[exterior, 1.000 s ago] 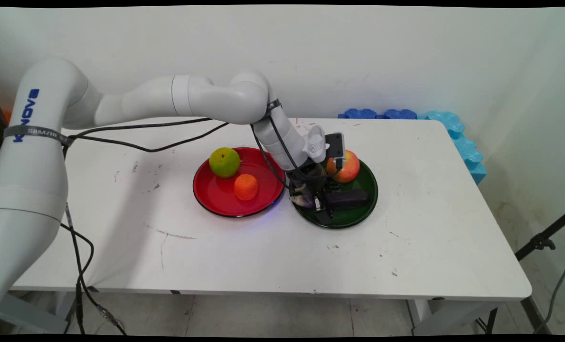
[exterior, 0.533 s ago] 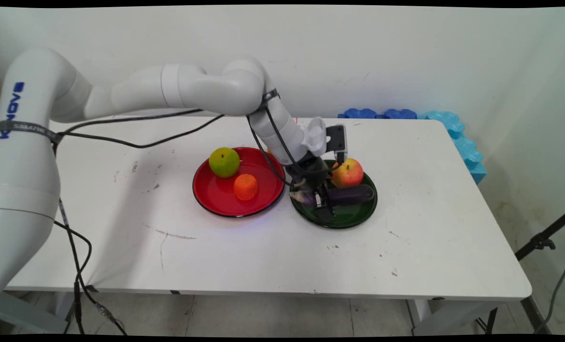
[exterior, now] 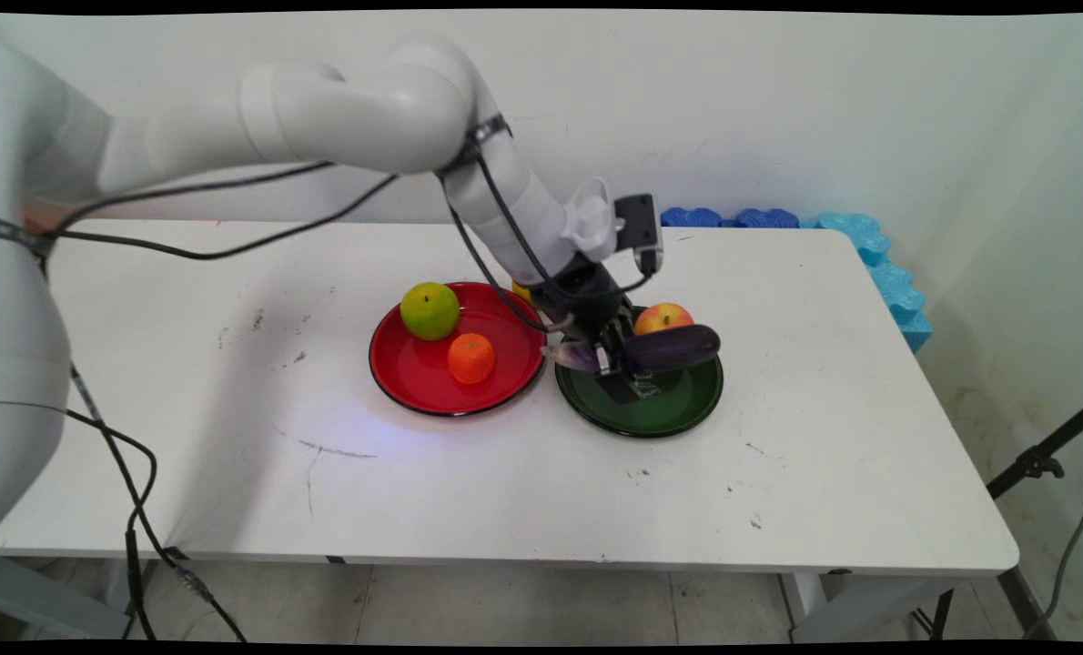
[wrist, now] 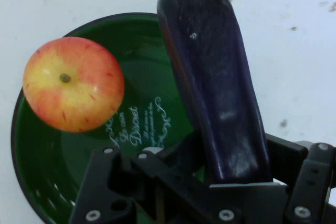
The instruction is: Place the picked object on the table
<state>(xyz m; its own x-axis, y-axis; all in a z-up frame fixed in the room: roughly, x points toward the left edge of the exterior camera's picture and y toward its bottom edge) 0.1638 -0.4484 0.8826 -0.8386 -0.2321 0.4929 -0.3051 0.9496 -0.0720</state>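
Jaws [exterior: 616, 364] clamped on purple eggplant [exterior: 673, 347] above green plate [exterior: 678, 414]; apple [wrist: 73, 83] beside it

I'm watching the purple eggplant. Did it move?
Yes. The eggplant, clamped in the gripper, rose off the green plate, now partly hiding the apple.

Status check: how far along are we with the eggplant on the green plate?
Done: the gripper is shut on the eggplant and holds it clear above the green plate. The red-yellow apple sits on that plate. Left: the eggplant is not set down anywhere.
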